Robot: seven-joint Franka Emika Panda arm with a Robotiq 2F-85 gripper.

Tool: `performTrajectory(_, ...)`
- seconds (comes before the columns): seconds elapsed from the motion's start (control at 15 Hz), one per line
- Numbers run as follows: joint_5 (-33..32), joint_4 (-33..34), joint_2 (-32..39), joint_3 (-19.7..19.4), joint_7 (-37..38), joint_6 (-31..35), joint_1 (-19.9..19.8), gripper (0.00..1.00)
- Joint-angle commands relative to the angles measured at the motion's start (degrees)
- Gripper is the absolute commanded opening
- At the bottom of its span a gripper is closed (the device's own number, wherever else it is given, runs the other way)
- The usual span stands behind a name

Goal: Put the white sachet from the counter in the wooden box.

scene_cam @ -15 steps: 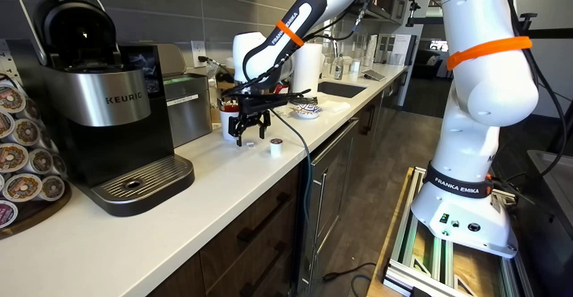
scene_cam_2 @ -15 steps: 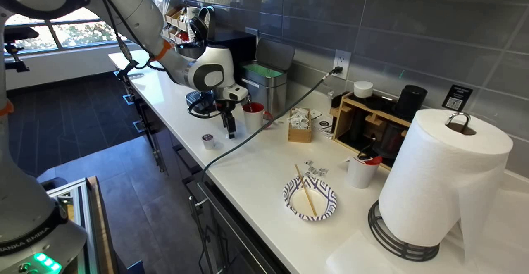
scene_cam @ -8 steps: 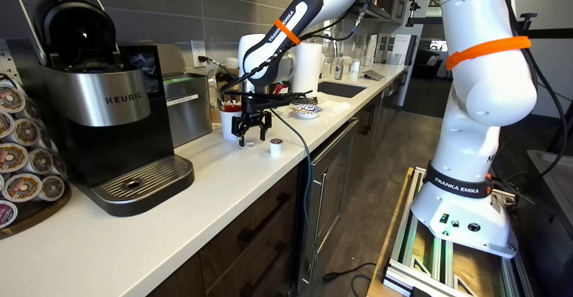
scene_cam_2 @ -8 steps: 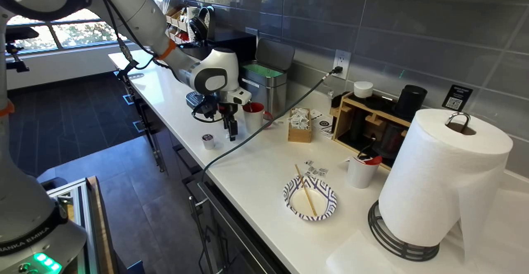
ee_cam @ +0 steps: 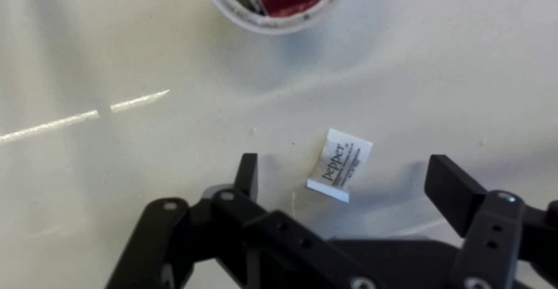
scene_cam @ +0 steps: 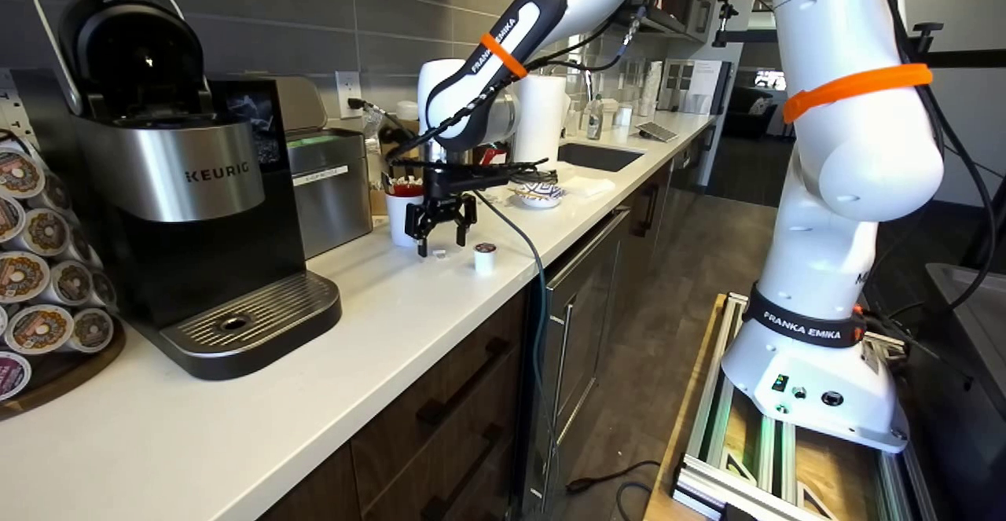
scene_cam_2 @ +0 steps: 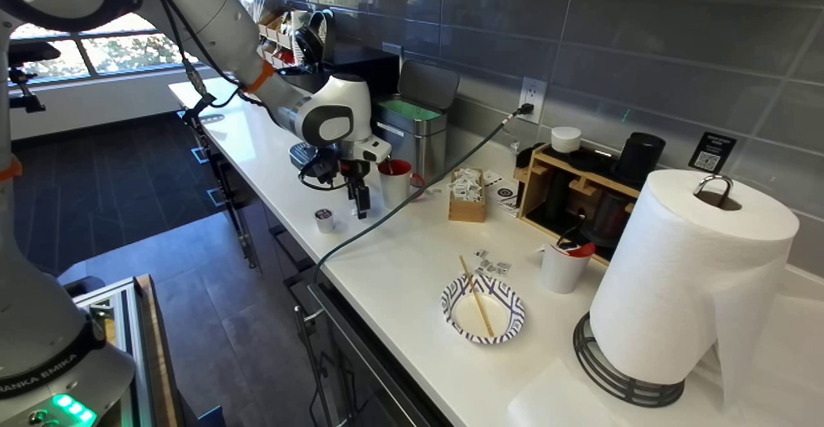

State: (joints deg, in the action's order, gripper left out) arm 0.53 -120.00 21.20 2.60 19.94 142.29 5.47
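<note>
The white sachet (ee_cam: pixel 340 167), printed "pepper", lies flat on the counter in the wrist view. It is a small white patch in both exterior views (scene_cam: pixel 440 254) (scene_cam_2: pixel 354 212). My gripper (ee_cam: pixel 344 162) is open and empty. Its fingers stand apart on either side of the sachet, touching neither side of it. In an exterior view the fingertips (scene_cam: pixel 442 249) are just above the counter. The wooden box (scene_cam_2: pixel 467 210) stands by the wall, beyond the white cup, with its open top full of white sachets.
A white cup with red inside (scene_cam_2: pixel 394 189) stands close beside the gripper. A coffee pod (scene_cam: pixel 485 258) sits nearby on the counter's front side. A cable (scene_cam_2: pixel 412 199) crosses between gripper and box. A patterned bowl (scene_cam_2: pixel 483 311), loose sachets (scene_cam_2: pixel 492 265) and a paper towel roll (scene_cam_2: pixel 695 279) lie further along.
My gripper has shifted slightly along the counter, away from the coffee machine, over the first half second, and is almost still since. It stays open. The sachet has not moved.
</note>
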Motion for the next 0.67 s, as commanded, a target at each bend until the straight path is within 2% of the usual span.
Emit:
performTrajectory(0.0,-1.55,0.03,0.08,-2.19,2.91,0.09,2.11,1.00)
performTrajectory(0.2,-2.05,0.41,0.58,-3.10,4.48,0.02,2.89,0.99)
performTrajectory(0.33,-2.39,0.39,0.66,-3.47,5.37,0.14,3.39,0.92)
performTrajectory(0.4,-2.65,0.40,0.65,-3.62,5.73,0.02,3.63,0.74)
performTrajectory(0.53,-3.53,0.34,0.59,-4.06,6.80,0.02,4.27,0.66)
performTrajectory(0.6,-3.96,0.35,0.58,-4.23,7.30,-0.08,4.54,0.56)
